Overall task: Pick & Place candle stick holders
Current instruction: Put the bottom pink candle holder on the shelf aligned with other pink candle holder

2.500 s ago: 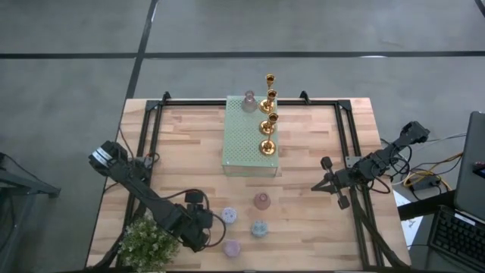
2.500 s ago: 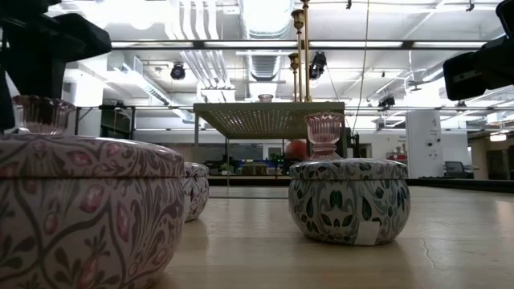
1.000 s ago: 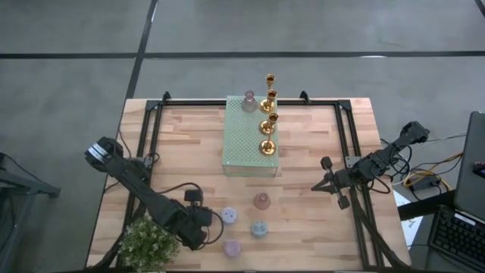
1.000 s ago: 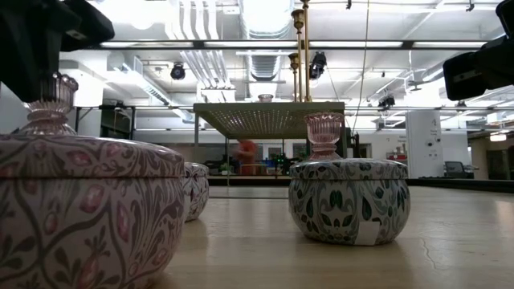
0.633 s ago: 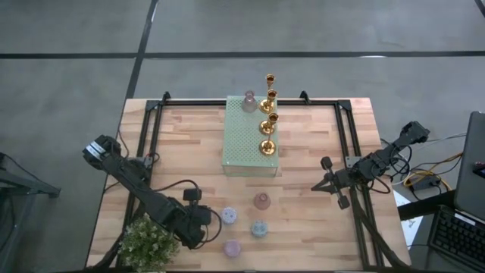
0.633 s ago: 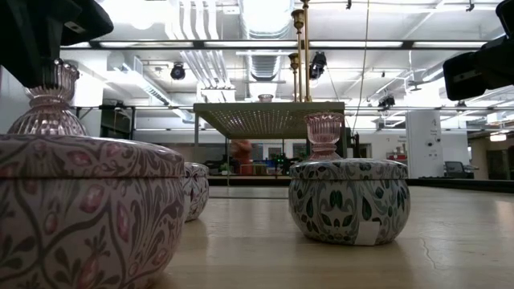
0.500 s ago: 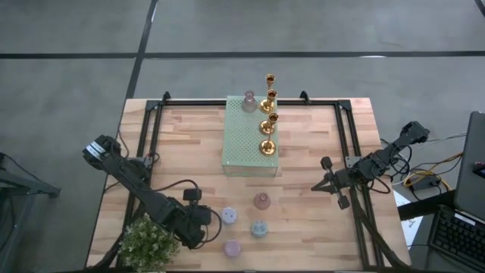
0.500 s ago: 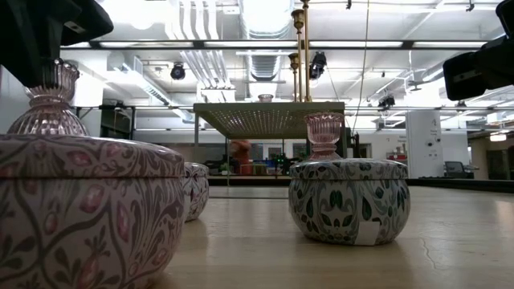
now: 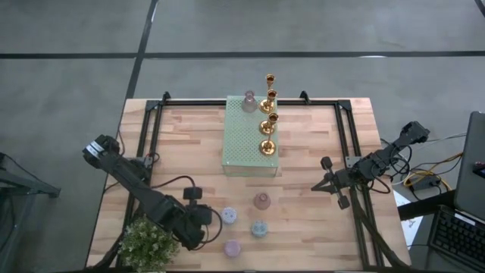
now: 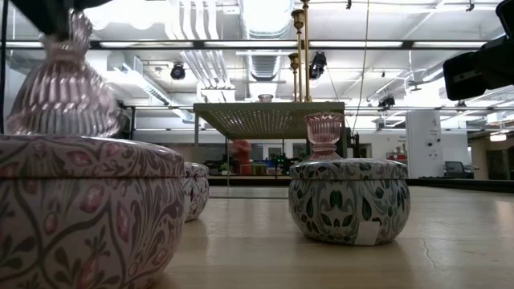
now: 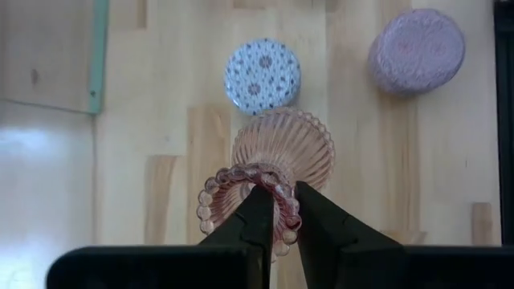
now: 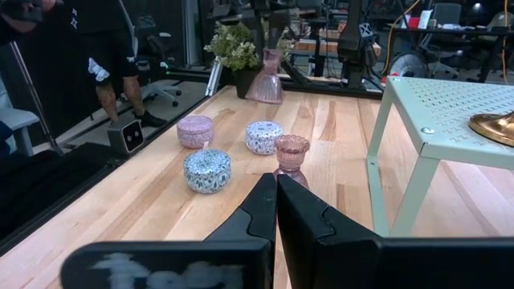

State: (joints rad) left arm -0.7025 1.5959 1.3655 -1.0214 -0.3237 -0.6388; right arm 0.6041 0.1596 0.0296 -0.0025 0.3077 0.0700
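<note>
My left gripper (image 9: 203, 217) is shut on a ribbed pink glass candle holder (image 11: 283, 151), near the table's near left, beside the potted plant (image 9: 148, 240). In the low view the pink glass holder (image 10: 64, 84) shows above the nearest patterned tin (image 10: 80, 209). A second pink holder (image 9: 262, 201) stands behind another tin (image 10: 347, 201). Several gold holders (image 9: 268, 121) and one more pink holder (image 9: 248, 101) stand on the pale green perforated block (image 9: 246, 144). My right gripper (image 9: 326, 184) is shut and empty at the table's right. My left gripper pinches the holder's beaded cup rim (image 11: 283, 210), one finger inside the cup and one outside. The fingers come from above, pointing down. The holder hangs below them roughly upright, its flared base (image 11: 301, 144) down and clear of the table.
A blue-patterned tin (image 11: 261, 66) and a lilac tin (image 11: 416, 52) stand on the wood close to the held holder; a third tin (image 9: 259, 228) stands nearby. Black frame rails run along both table sides. A person (image 12: 104, 48) stands beyond the table's near edge.
My left gripper has gone up with the pink glass holder. In the low view the holder has risen from behind the nearest tin's lid, so that its whole flared base now shows, and it looks larger. My right arm has kept still.
</note>
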